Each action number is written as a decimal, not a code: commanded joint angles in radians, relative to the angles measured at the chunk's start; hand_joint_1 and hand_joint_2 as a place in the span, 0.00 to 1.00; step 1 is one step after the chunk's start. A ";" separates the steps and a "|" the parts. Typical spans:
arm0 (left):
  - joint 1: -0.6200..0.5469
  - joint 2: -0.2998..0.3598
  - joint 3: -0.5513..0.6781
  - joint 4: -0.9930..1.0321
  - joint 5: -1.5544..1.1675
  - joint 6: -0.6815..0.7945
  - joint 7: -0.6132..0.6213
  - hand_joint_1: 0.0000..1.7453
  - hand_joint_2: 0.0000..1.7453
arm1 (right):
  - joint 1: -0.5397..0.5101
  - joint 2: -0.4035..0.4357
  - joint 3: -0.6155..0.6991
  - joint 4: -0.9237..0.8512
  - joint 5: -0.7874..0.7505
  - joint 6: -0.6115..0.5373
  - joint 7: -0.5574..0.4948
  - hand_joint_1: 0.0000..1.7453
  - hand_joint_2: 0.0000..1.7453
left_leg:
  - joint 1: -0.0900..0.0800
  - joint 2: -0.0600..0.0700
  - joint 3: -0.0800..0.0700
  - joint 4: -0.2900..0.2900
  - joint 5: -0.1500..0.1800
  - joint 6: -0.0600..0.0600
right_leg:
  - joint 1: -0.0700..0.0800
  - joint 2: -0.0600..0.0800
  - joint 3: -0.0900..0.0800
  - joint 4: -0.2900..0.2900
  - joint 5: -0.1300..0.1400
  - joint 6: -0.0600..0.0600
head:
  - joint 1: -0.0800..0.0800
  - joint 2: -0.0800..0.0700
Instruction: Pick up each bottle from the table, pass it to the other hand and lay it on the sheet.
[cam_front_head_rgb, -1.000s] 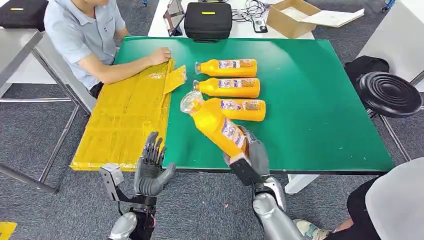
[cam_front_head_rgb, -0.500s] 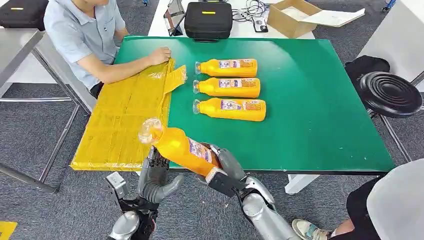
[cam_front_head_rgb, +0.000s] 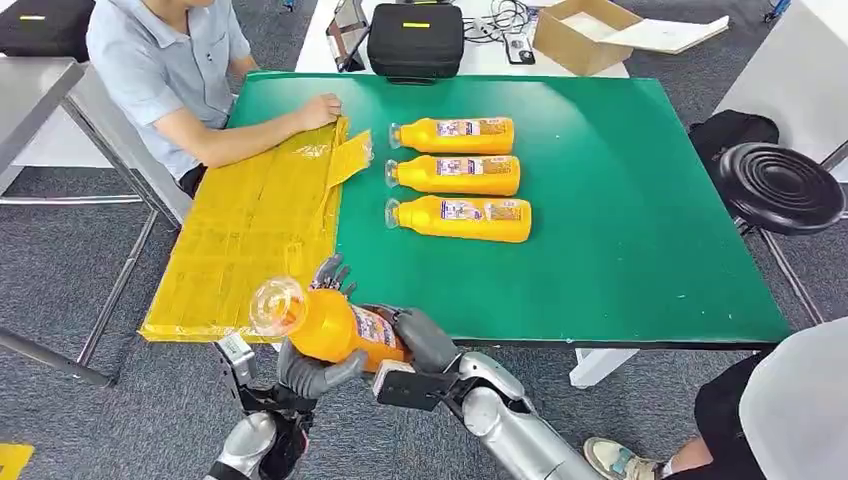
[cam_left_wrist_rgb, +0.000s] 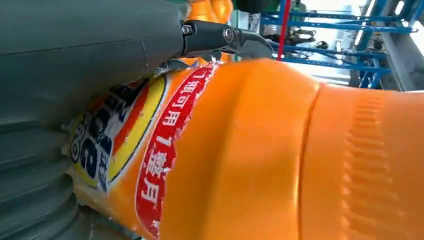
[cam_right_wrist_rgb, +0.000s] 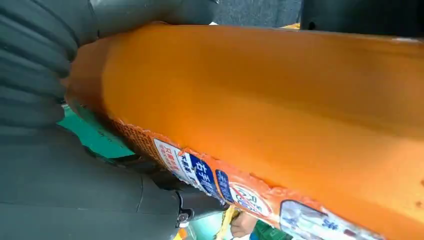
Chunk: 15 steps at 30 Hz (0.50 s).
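Gripping one orange bottle (cam_front_head_rgb: 335, 328) together, left hand (cam_front_head_rgb: 312, 362) and right hand (cam_front_head_rgb: 420, 340).

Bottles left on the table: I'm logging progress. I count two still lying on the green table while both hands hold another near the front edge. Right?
Not quite. The head view shows three bottles lying in a row on the green table, not two. The rest holds: the left hand and right hand hold the fourth bottle near the front edge.

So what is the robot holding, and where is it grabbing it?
An orange bottle. The right hand grips its bottom end, and the left hand cups its middle from underneath.
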 joint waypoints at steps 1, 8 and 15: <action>-0.061 0.000 -0.057 0.072 -0.001 -0.002 0.014 0.00 1.00 | -0.032 0.040 0.148 0.103 0.014 -0.002 -0.002 1.00 1.00 | 0.002 0.001 0.008 0.000 -0.004 -0.002 | 0.002 0.000 0.008 0.000 -0.003 -0.003 | 0.000 0.000; -0.071 0.010 -0.075 0.102 -0.049 0.047 0.033 1.00 1.00 | -0.030 0.055 0.143 0.109 0.025 -0.021 -0.002 1.00 1.00 | 0.001 0.000 0.006 0.000 -0.003 -0.001 | 0.001 -0.001 0.006 0.000 -0.003 -0.002 | -0.001 0.000; -0.067 0.010 -0.069 0.104 -0.017 0.033 0.051 1.00 1.00 | -0.007 0.049 0.131 0.085 0.031 -0.044 -0.002 0.00 1.00 | 0.001 -0.001 0.002 -0.001 -0.001 -0.001 | 0.001 -0.001 0.002 -0.001 -0.001 -0.001 | 0.000 0.000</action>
